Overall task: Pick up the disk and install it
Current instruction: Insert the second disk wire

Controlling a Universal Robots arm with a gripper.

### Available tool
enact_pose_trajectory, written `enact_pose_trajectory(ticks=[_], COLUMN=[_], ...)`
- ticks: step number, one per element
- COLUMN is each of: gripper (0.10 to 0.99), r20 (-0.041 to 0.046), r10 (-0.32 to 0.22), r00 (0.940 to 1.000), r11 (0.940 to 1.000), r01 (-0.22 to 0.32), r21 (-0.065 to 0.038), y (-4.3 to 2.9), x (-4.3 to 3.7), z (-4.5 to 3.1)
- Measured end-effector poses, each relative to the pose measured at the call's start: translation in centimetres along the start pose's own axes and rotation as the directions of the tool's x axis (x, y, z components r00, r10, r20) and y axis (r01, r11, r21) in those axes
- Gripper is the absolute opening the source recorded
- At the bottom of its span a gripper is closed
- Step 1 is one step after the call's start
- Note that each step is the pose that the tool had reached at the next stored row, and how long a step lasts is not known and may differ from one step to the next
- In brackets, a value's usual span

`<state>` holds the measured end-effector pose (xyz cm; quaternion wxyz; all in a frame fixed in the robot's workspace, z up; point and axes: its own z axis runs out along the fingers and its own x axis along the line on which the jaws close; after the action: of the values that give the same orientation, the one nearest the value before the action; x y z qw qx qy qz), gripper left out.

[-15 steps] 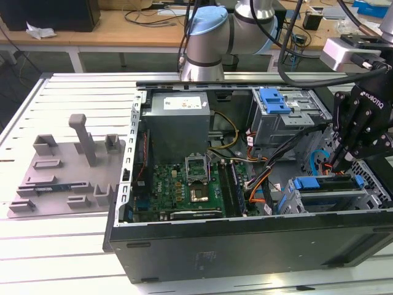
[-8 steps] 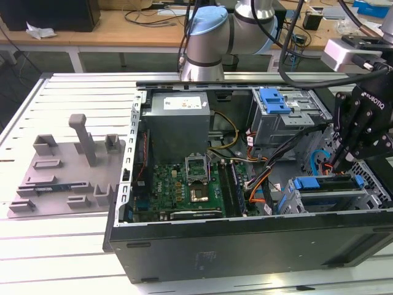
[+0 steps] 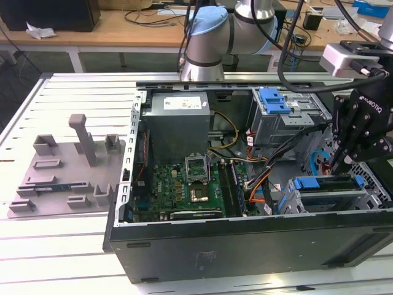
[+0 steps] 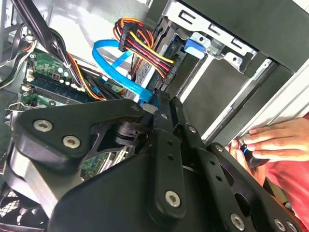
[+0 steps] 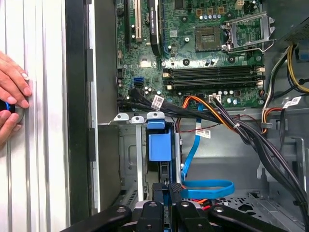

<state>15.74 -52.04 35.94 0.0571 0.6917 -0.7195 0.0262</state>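
My gripper (image 3: 339,165) is down inside the open computer case (image 3: 245,246), at the drive cage (image 3: 344,200) in the corner of the case at the exterior view's right. In both wrist views my 2 fingers (image 5: 176,193) sit together at the tips, with only a small gap between them and most likely something thin gripped.

The disk (image 3: 322,183) sits in that cage, directly under my fingertips, with its blue rail facing up. In the first wrist view the blue rail and tab of the disk (image 5: 159,145) lie just beyond my gripper (image 5: 168,191), in line with it. I cannot tell whether my tips touch the disk or hang just above it.

A flat blue cable (image 5: 207,186) loops just beside my fingers. In the second wrist view that blue cable (image 4: 116,63) curves right past my gripper (image 4: 161,99), with a bundle of red, yellow and black wires (image 4: 145,46) next to it.

The motherboard (image 5: 203,58) is farther out from my fingers, across the case floor. 1 more drive cage with a blue tab (image 3: 273,101) stands behind my fingers, toward the arm's base. The grey power supply (image 3: 178,123) is well apart from me.

Outside the case wall, a person's hand (image 5: 12,96) rests on the slatted table (image 3: 61,246) with a small blue-and-black thing under it. That hand (image 4: 275,142) is well apart from my fingers. A grey fixture tray (image 3: 67,172) lies on the table, far from me on the other side of the case.
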Motion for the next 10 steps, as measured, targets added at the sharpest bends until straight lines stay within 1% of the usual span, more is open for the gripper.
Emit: enact_pose_trajectory(ticks=[6,10], gripper=[0.165,0.165], r20=[0.0009,0.0025], r10=[0.000,0.000], r00=[1.0000,1.0000], r11=[1.0000,1.0000], r01=[0.000,0.000], r21=[0.000,0.000], y=[-0.02,-0.10], x=[-0.05,-0.06], z=[0.43,0.53])
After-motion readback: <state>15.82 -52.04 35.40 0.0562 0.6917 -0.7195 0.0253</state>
